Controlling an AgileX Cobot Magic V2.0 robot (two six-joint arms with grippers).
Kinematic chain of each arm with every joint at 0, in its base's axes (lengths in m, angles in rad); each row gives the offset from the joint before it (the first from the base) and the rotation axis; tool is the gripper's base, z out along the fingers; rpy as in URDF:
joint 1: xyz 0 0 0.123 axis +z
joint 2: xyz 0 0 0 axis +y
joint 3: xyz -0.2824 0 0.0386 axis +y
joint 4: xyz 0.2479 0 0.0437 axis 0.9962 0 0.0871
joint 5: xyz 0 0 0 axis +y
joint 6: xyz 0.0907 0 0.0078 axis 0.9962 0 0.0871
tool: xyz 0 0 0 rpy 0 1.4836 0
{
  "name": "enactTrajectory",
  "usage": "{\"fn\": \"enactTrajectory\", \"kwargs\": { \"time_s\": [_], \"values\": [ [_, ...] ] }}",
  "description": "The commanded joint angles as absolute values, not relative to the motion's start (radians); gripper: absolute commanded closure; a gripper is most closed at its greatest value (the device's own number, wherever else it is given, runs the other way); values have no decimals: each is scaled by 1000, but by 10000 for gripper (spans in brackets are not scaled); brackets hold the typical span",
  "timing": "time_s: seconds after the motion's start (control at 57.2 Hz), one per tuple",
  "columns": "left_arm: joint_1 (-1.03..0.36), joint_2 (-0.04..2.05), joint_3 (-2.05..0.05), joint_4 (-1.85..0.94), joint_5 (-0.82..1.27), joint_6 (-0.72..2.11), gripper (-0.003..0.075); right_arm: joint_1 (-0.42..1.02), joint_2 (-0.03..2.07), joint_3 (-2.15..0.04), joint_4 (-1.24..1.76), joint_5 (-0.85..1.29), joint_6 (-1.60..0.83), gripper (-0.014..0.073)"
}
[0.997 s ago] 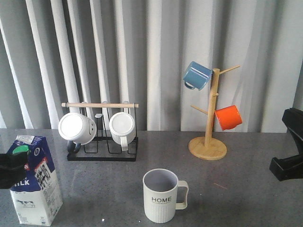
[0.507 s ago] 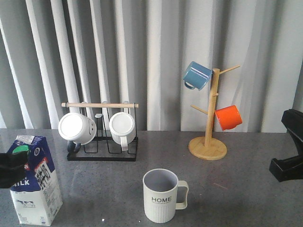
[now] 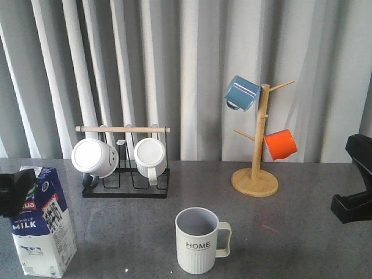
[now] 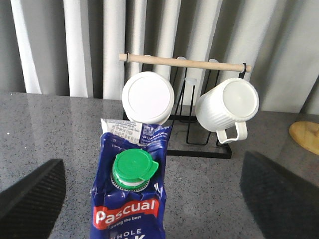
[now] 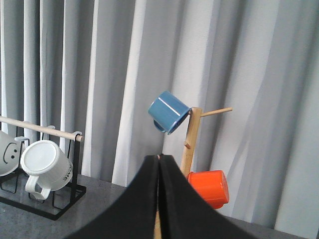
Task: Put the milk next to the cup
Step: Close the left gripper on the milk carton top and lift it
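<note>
The milk [image 3: 45, 229] is a blue-and-white carton standing upright at the table's front left. In the left wrist view its green cap [image 4: 131, 168] and red label face the camera. My left gripper [image 4: 155, 199] is open wide around the milk [image 4: 127, 219], one finger [image 4: 35, 194] on each side and neither touching it. In the front view that gripper [image 3: 13, 193] covers the carton's top left and hides the cap. The cup [image 3: 197, 241], cream-white and ribbed with "HOME" on it, stands at front centre, well right of the carton. My right gripper [image 5: 159, 159] is shut and empty, off at the right edge.
A black rack [image 3: 125, 177] with a wooden bar holds two white mugs behind the milk. A wooden mug tree [image 3: 256, 174] at the back right carries a blue mug [image 3: 241, 93] and an orange mug [image 3: 280, 144]. Grey curtains close off the back. My right arm [image 3: 353, 203] rests at the right.
My left gripper has risen a little at the carton's top and now hides the green cap in the front view. The carton, the cup and the right arm have not moved.
</note>
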State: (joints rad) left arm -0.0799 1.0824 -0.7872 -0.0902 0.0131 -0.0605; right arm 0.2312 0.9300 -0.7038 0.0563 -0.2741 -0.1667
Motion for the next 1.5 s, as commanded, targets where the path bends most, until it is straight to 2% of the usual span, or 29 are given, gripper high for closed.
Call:
{"fn": "enactTrajectory", "kwargs": {
  "time_s": [0.0, 0.262, 1.259, 1.399, 1.487],
  "values": [
    [-83, 1063, -822, -82, -71, -68, -9, 224, 922, -737, 49, -344, -167, 602],
    [-83, 1143, -822, -85, -152, -41, -5, 224, 922, -737, 49, -344, -167, 602],
    [-43, 1317, -822, -94, -183, -98, 4, 224, 922, -737, 49, -344, -167, 602],
    [-43, 1350, -822, -94, -209, -98, 22, 224, 922, -737, 49, -344, -167, 602],
    [-43, 1373, -822, -93, -235, -98, 71, 224, 922, -737, 49, -345, -167, 602]
  ]
}}
